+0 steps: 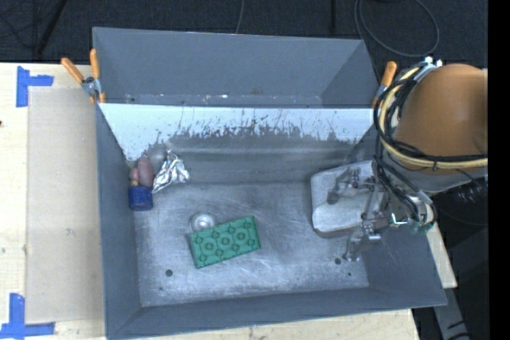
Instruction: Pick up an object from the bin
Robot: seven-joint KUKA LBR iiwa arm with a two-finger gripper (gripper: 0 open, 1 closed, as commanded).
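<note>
A pale grey piece, flat with rounded corners, lies on the floor of the bin toward its right side, near the right wall. The hand is low over the piece's right edge. I cannot tell whether it touches the piece, nor whether it is spread or pressed together. The arm, with its orange cover and looped cables, reaches in over the bin's right rim. Well apart, in the lower middle of the floor, lies a green block with round studs, with a small shiny ball just beside its upper left corner. By the left wall sit a crumpled foil scrap and a blue cap
</note>
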